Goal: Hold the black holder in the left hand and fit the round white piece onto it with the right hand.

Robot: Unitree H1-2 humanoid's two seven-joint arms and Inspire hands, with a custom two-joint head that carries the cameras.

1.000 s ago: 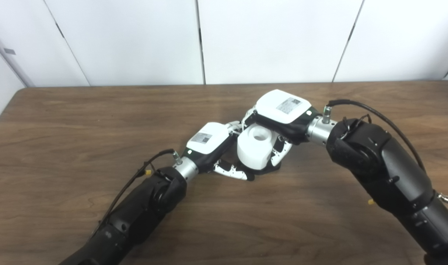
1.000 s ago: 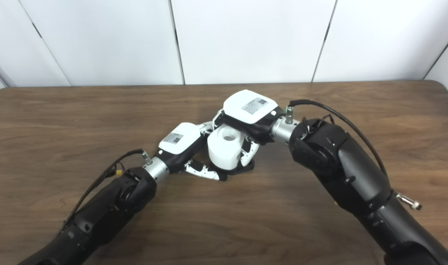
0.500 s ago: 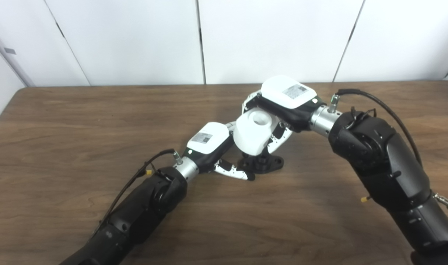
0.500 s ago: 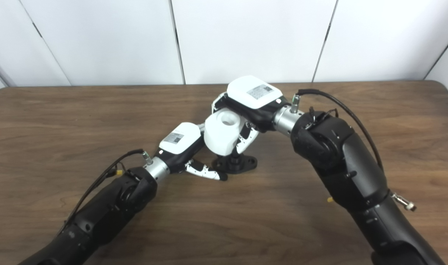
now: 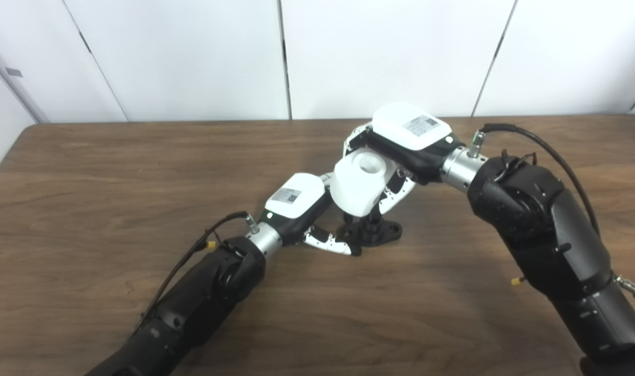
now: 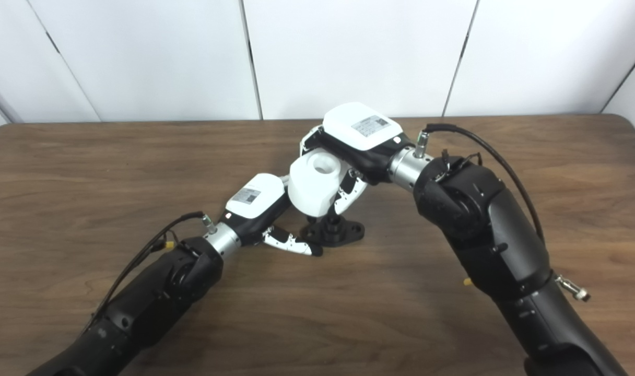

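While both arms meet mid-desk, near the far edge:
Left hand (image 5: pixel 295 201): low on the desk, fingers at the holder's left side; grip cannot be told.
Holder (image 5: pixel 372 232): standing on the desk.
Piece (image 5: pixel 356 183): clasped by the right hand (image 5: pixel 409 137), tilted, just above the holder.

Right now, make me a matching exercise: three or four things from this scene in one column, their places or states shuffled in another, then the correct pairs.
Things:
1. round white piece
2. black holder
3. left hand
4. table

States:
A. standing on the table
B. brown wood, underneath everything
C. gripped in the right hand, raised above the holder
D. low at the holder's left side

Pairs: 1-C, 2-A, 3-D, 4-B
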